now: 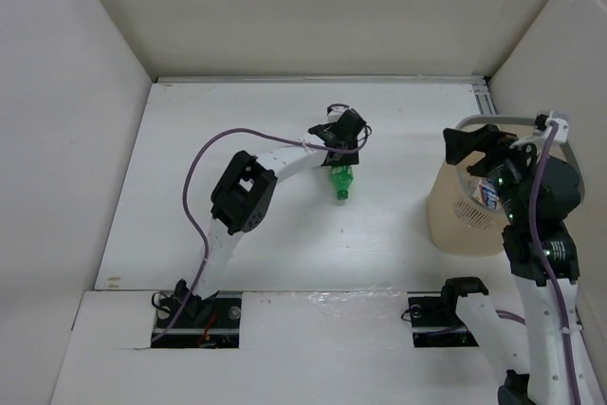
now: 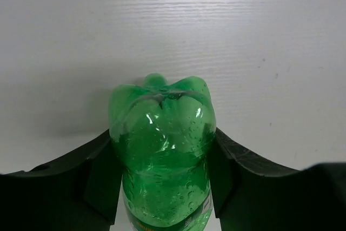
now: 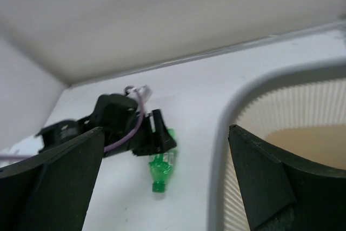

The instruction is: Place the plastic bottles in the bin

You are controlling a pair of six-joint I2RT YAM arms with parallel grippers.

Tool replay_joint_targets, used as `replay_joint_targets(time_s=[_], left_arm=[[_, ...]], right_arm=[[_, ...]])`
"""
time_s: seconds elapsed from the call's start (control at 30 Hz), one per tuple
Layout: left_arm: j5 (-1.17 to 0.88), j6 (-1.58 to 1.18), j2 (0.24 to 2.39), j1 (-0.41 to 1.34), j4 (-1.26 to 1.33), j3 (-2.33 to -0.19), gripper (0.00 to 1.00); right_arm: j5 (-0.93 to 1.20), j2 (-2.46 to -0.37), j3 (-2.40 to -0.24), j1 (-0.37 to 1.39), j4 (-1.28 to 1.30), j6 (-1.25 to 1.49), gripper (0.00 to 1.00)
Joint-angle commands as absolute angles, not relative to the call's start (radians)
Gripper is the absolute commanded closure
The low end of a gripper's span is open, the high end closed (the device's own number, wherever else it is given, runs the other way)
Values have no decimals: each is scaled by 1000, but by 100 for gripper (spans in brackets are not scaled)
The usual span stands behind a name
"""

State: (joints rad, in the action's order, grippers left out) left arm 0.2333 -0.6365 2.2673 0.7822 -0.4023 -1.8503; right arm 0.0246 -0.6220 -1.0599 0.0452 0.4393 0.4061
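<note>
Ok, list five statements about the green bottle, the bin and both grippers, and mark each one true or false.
1. The left gripper has its fingers against both sides of the green bottle. True.
2. The right gripper holds a bottle. False: its jaws stand wide apart with nothing between them, above the bin.
3. The green bottle is inside the bin. False: it is out over the table, well to the left of the bin.
4. The bin stands upright at the right side of the table. True.
5. The green bottle has a red cap. False: the cap is green too.
</note>
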Motion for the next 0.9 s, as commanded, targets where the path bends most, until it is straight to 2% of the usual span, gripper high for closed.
replay_joint_targets(time_s=[0.0, 0.07, 0.23, 0.37, 0.57, 0.77, 0.87], left_arm=[[238, -618, 2038, 732, -358, -1784, 100], [189, -595, 1882, 712, -263, -1734, 100], [-44, -563, 1614, 617, -74, -1611, 100], [-194, -525, 1488, 617, 17, -1576, 100], [-314, -545, 1318, 617, 216, -1451, 100], [-396, -555, 1289, 617, 262, -1442, 100], [-419, -569, 1279, 626, 273, -1430, 100]], right_arm=[[420, -682, -1074, 40, 247, 308, 0], [582, -721, -1074, 40, 216, 308, 0], [755, -820, -1011, 49, 53, 360, 0], [767, -868, -982, 147, -118, 440, 0], [720, -966, -1009, 380, -316, 506, 0], [612, -1136, -1100, 575, -385, 485, 0], [592, -1204, -1124, 615, -455, 494, 0]])
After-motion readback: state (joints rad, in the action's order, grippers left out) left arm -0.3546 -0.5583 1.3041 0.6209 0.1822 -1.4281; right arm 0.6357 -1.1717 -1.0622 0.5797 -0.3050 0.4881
